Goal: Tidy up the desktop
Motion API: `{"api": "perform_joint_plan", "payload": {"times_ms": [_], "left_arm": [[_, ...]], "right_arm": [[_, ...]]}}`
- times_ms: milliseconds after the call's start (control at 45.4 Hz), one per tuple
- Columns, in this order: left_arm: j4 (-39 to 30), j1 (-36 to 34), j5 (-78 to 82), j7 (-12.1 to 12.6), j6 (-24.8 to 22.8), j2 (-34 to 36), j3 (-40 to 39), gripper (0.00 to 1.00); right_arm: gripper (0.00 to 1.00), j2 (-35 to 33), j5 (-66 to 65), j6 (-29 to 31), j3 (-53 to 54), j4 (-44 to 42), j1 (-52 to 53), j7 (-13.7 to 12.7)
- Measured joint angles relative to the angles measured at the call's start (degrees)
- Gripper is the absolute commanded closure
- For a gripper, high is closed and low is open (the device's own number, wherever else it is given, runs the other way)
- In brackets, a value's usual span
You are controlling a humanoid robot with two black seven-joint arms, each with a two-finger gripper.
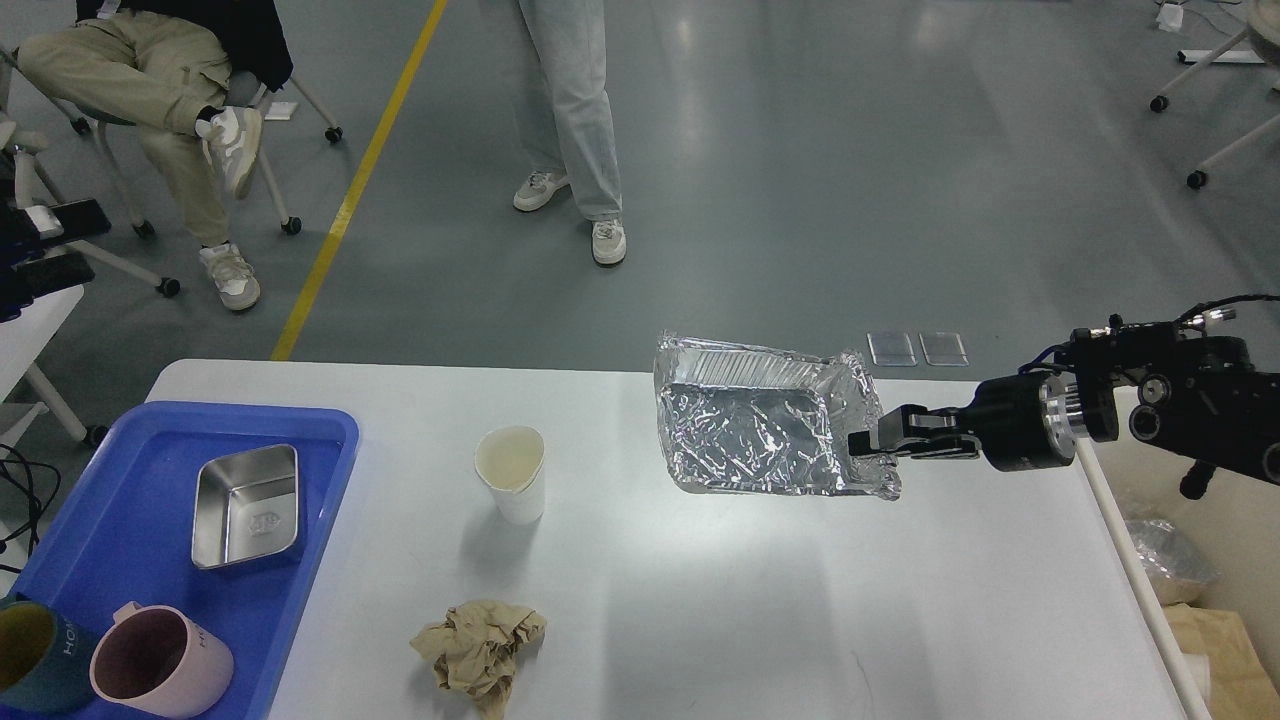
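Note:
The white-grey desktop (700,600) fills the lower view. My right gripper (868,442) comes in from the right and is shut on the right rim of a crumpled foil tray (760,435). It holds the tray tilted above the desktop's far right part. A white paper cup (512,472) stands near the middle. A crumpled brown paper ball (478,645) lies near the front. My left gripper (55,235) shows as a dark shape at the left edge, above and away from the desktop; its fingers cannot be told apart.
A blue tray (335,440) at the left holds a steel box (247,505), a pink mug (160,662) and a teal mug (35,655). A small white table (30,320) stands left. Bagged rubbish (1170,560) lies right of the desktop. Two people are beyond it.

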Motion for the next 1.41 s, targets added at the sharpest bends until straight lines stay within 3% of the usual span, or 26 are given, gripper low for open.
{"api": "perform_joint_plan", "payload": {"times_ms": [198, 485, 749, 815, 991, 1079, 1233, 1410], "left_arm": [[0.1, -0.5, 4.0, 1.9, 2.7, -4.0, 0.1, 0.02], [2.2, -0.9, 1.5, 3.1, -7.0, -9.7, 0.2, 0.02], [2.8, 0.1, -0.1, 4.6, -5.7, -10.9, 0.6, 0.03], [3.0, 0.9, -3.7, 5.9, -4.8, -12.4, 0.3, 0.03], [3.6, 4.0, -17.3, 12.3, -1.2, -14.0, 0.1, 0.02], [3.7, 5.9, -19.2, 13.1, 2.3, -14.0, -0.3, 0.02], [3.6, 10.3, -19.9, 13.8, 13.5, -14.0, -1.2, 0.01], [2.3, 14.9, -21.0, 13.9, 16.5, -12.5, -1.4, 0.01]], "right_arm": [[1.0, 0.0, 0.1, -0.3, 0.0, 0.0, -0.1, -0.1], [1.0, 0.4, 0.1, -0.8, 0.0, 0.0, -0.5, -0.1], [1.0, 1.0, 0.1, -1.1, -0.1, 0.0, -0.5, -0.1], [1.0, 1.0, 0.1, -1.1, -0.1, 0.1, -0.5, -0.1], [1.0, 1.0, 0.2, -1.1, -0.1, 0.1, -0.5, -0.1], [1.0, 1.0, 0.2, -1.1, -0.1, 0.1, -0.5, -0.2], [1.0, 1.7, 0.2, -1.5, -0.1, 0.1, -0.9, -0.2], [1.0, 2.6, 0.2, -1.9, -0.2, 0.1, -1.2, -0.2]]}}
